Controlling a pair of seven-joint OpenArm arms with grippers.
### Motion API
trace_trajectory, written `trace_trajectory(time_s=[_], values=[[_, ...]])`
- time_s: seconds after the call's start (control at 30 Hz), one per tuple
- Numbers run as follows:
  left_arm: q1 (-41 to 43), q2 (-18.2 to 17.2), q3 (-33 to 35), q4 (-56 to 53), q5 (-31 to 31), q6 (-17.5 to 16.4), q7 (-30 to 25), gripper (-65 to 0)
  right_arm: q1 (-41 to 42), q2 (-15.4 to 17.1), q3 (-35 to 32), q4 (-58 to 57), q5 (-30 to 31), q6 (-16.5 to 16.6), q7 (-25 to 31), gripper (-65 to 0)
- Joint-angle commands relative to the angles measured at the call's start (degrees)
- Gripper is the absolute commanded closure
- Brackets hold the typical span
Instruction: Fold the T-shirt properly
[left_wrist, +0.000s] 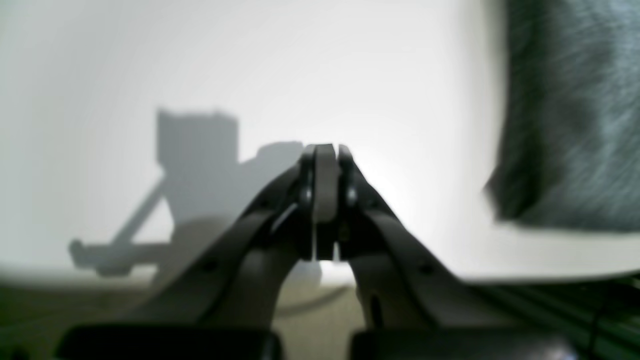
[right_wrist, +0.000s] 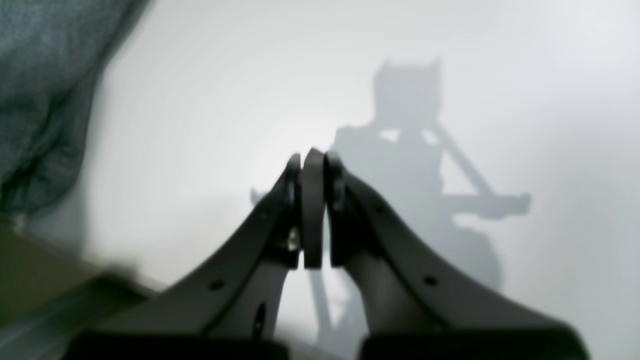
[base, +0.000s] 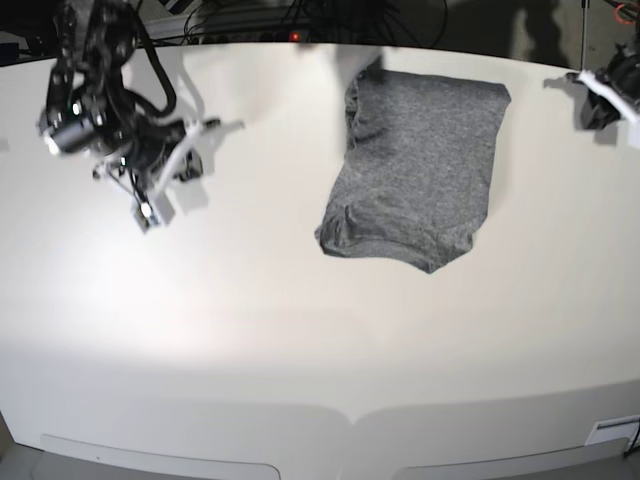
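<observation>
From my screens I see the white table (base: 250, 330) filling almost the whole base view, and I can read no writing, brand or label on anything here. The T-shirt (base: 420, 170) lies folded into a compact grey block on the far middle of the table, a little toward the side of my left arm; its near edge is bunched and rounded, and no gripper touches it. In the left wrist view the shirt fills the upper right corner, and in the right wrist view it fills the upper left corner. The right arm (base: 95, 95) hangs over the table well apart from the shirt. The right gripper (right_wrist: 312, 160) has its jaws pressed together and holds nothing. The left gripper (left_wrist: 325, 150) is also closed with nothing between the pads, and it sits at the table's edge.
</observation>
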Motion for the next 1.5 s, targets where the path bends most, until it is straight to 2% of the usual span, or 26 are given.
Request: trace_trajectory(time_s=[0.0,0.13,0.27,0.37,0.47,0.63,0.77,0.93,1.03,1.13,1.27,1.33,1.43,1.47], values=[[1.01,-1.14,-2.16,0.90,-1.66,-0.37,-0.66,0.0,-2.05,0.44,1.64,2.56,1.46,0.09,0.42,0.0],[6.36,-1.14,-7.67,0.87,-2.49,-2.86,0.17,0.0,-12.83,0.24,6.54,6.47,1.92,1.09,-0.17,0.0],[12.55,-1.11,-9.22,0.87,-3.23,-5.79,0.33,0.0,-23.37,0.24,8.46,6.80,1.90,1.07,0.46,0.0],[16.70,0.04,-9.22,0.85,-2.99,-7.80,0.33,0.0,-31.43,-0.07,8.48,6.80,1.81,1.05,4.68,0.0],[19.39,2.27,-9.22,0.76,0.22,-10.29,0.09,0.0,-38.51,-2.05,8.48,6.54,0.98,1.05,11.02,0.0],[20.24,5.07,-9.05,-2.54,4.33,-14.38,0.07,0.0,-43.85,-5.44,8.46,1.18,-1.42,1.07,14.49,0.0],[19.74,4.87,-7.21,-10.47,5.14,-16.00,-1.84,0.0,-42.99,-6.19,8.46,-9.86,-6.93,1.01,19.56,0.0],[17.97,4.87,-1.68,-23.98,13.70,-16.13,-15.06,0.0,-36.63,-5.81,8.46,-26.67,-13.38,1.03,25.22,0.0],[13.51,4.90,3.54,-33.90,16.50,-15.96,-18.43,0.0,-30.82,-3.69,8.46,-38.38,-14.75,1.05,27.76,0.0],[6.97,5.09,8.26,-44.33,16.50,-15.87,-19.98,0.0,-24.20,-1.09,8.46,-51.15,-15.56,1.11,30.27,0.0],[-2.73,8.11,10.40,-55.91,16.74,-12.92,-21.20,0.0,-15.21,2.58,8.44,-69.48,-20.28,1.09,38.18,0.0],[-6.97,10.34,10.38,-60.22,17.59,-12.50,-21.22,0.0,-10.84,4.35,8.33,-78.09,-22.75,1.09,42.29,0.0],[-12.17,13.44,10.38,-64.87,23.71,-12.00,-23.19,0.0,-4.83,5.90,7.96,-87.80,-25.24,1.07,45.77,0.0],[-13.62,14.38,10.38,-65.96,25.77,-10.25,-24.33,0.0,-3.04,6.10,7.82,-90.01,-25.81,1.05,46.27,0.0]])
